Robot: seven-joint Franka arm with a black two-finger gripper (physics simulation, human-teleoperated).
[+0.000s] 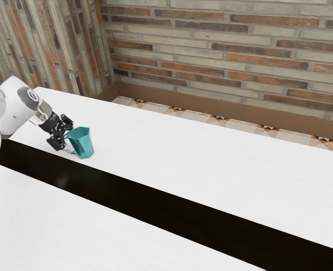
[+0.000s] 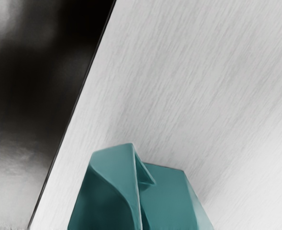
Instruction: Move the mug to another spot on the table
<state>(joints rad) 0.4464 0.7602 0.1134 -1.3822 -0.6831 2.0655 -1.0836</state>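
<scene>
- Arm (image 1: 11, 110) – white, rounded segments; it enters at the exterior view's left and slopes down toward the right, with the wrist bent low over the table.
- Claw (image 1: 67, 138) – black, pressed close against the left side of the mug. Whether it is clenched on the mug or released cannot be told from here.
- Mug (image 1: 81, 142) – teal, faceted with flat angular faces and a wide open rim. It leans a little, rim toward the claw, and sits at the table's left end just on the far side of the black strip. In the wrist view the mug (image 2: 136, 196) lies right under the hand, a folded angular ridge running down its near face.
- Table (image 1: 211, 152) – white with a fine brushed grain (image 2: 203, 96); flat and matte.
- Black strip (image 1: 155, 209) – glossy and dark, running diagonally across the table from left to lower right; its edge passes just beside the mug's base (image 2: 30, 72).
- Open room – the broad white top stretches bare to the right of the mug and toward the far edge.
- Brick wall (image 1: 223, 51) – rough brown and grey courses behind and to the left, beyond a strip of patterned floor tiles (image 1: 239, 121).
</scene>
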